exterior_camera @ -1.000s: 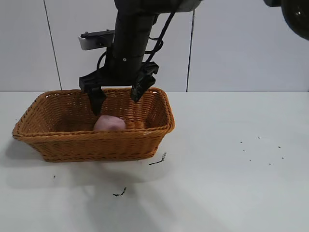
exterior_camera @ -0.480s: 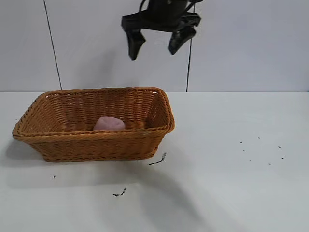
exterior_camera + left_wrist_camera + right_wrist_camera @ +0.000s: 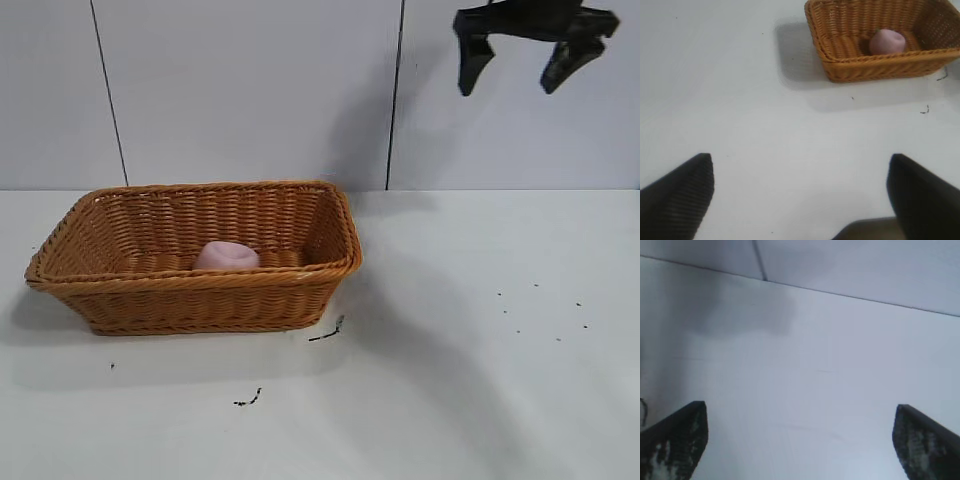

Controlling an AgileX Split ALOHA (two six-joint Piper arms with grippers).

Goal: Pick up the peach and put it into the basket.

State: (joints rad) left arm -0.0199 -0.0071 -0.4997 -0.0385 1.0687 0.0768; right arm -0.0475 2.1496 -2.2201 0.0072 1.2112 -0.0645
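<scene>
Pulling up and away with fingers spread and empty, the right tool (image 3: pixel 521 58) is leaving the peach (image 3: pixel 226 256) far below it in the basket (image 3: pixel 200 283), suggesting placement is done.

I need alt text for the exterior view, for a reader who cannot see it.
A pink peach lies inside a wicker basket at the left of a white table. The right end effector hangs open high at the upper right, holding nothing.
</scene>
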